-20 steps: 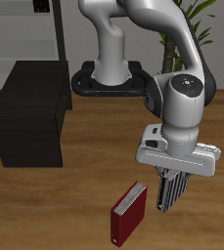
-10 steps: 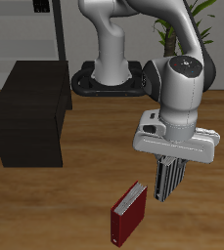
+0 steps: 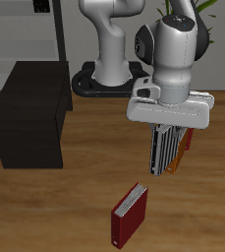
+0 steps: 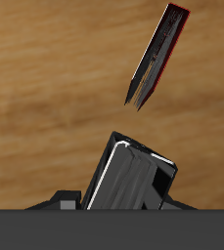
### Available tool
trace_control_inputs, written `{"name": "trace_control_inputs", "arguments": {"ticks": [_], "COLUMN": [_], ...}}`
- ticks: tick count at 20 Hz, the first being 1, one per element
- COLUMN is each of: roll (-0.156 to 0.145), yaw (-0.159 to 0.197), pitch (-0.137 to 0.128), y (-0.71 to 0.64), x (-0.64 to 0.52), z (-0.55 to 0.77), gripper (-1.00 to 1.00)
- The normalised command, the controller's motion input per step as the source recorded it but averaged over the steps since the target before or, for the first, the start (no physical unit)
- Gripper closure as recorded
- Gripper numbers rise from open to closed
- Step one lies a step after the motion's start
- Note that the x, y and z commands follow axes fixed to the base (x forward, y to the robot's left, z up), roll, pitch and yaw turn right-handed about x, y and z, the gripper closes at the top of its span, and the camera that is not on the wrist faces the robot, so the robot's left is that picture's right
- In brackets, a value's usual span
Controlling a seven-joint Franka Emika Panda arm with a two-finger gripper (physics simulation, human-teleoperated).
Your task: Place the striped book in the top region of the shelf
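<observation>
My gripper (image 3: 167,136) is shut on the striped book (image 3: 163,159). The book hangs upright below the hand, well above the table. It also shows close up in the wrist view (image 4: 133,178), black with narrow pale lines. The shelf (image 3: 30,113) is a large matte black box standing on the table, apart from the gripper and level with it in depth. Its flat top is bare.
A dark red book (image 3: 129,215) lies on the table near the front edge, below the gripper; it also shows in the wrist view (image 4: 158,54). An orange book (image 3: 189,144) peeks out behind the gripper. A grey open-frame rack (image 3: 40,30) stands behind the shelf. The robot base (image 3: 109,81) is at the back.
The gripper has risen with the striped book and drifted slightly toward the shelf's side. The orange book has come into view behind it. The dark red book has not moved.
</observation>
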Motion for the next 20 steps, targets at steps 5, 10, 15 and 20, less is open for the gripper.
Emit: {"name": "trace_control_inputs", "arguments": {"ticks": [5, 10, 15, 20], "roll": [-0.017, 0.001, 0.003, 0.011], "yaw": [0.034, -0.001, 0.012, 0.037], "pitch": [-0.039, -0.051, -0.040, -0.034], "y": [-0.20, -0.20, -0.13, -0.03], "x": [-0.41, -0.58, -0.57, -0.61], "z": [0.37, 0.37, 0.22, 0.12], "gripper": [1.00, 1.00, 1.00, 1.00]}}
